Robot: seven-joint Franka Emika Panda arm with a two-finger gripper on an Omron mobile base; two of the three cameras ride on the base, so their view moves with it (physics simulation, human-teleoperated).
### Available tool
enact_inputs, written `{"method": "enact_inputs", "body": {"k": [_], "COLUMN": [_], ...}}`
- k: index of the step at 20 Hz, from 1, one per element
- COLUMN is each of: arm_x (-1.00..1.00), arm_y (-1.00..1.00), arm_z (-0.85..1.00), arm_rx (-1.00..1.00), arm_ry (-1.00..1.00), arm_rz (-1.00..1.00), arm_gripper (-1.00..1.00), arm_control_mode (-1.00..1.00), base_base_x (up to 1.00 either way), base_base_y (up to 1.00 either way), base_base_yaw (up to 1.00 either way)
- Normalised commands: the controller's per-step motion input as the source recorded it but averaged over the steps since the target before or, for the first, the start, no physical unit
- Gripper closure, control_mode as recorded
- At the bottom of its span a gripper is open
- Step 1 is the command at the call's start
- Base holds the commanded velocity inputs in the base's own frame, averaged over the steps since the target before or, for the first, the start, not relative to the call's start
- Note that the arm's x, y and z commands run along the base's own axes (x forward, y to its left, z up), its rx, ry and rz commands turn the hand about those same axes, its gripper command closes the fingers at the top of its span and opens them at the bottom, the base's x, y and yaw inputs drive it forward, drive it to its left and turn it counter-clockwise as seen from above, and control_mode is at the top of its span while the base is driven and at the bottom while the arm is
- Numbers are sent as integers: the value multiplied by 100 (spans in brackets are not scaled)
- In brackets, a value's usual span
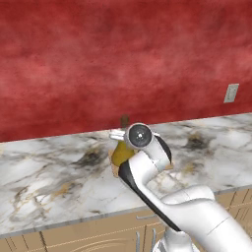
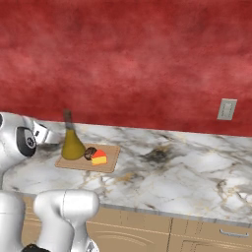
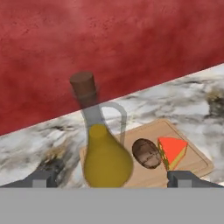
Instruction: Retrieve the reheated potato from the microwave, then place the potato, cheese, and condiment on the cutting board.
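Observation:
The condiment point(image 3: 105, 162), a clear bottle of yellow liquid with a brown cork, stands upright on the left end of the cutting board point(image 3: 194, 162). The dark brown potato point(image 3: 146, 153) lies just right of it, touching the orange cheese point(image 3: 173, 151) wedge. My gripper point(image 3: 111, 178) is open, its fingertips point(image 3: 43, 177) spread wider than the bottle's belly and clear of the glass. In the right base view the gripper point(image 2: 46, 134) hovers just left of the condiment point(image 2: 72, 145), with potato point(image 2: 90, 153) and cheese point(image 2: 99, 158) on the board point(image 2: 111, 152). The microwave is out of view.
The marble counter point(image 2: 172, 167) runs along a red wall, with a white outlet point(image 2: 227, 109) at the right. Wooden cabinet fronts point(image 2: 197, 231) sit below the counter's front edge. In the left base view my arm point(image 1: 147, 167) covers part of the bottle point(image 1: 120, 152).

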Motion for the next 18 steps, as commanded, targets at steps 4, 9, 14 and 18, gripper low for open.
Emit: {"method": "enact_inputs", "body": {"k": [4, 9, 14, 18], "arm_x": [-60, -61, -66, -62], "arm_y": [-13, -11, -6, -12], "arm_z": [42, 43, 34, 29], "arm_rx": [1, 3, 0, 0], "arm_ry": [6, 6, 1, 0], "arm_rz": [18, 11, 7, 6], "arm_gripper": [-100, -100, -100, -100], "arm_control_mode": [-100, -100, -100, -100], "base_base_x": [0, 0, 0, 0], "base_base_y": [0, 0, 0, 0], "base_base_yaw": [0, 0, 0, 0]}}
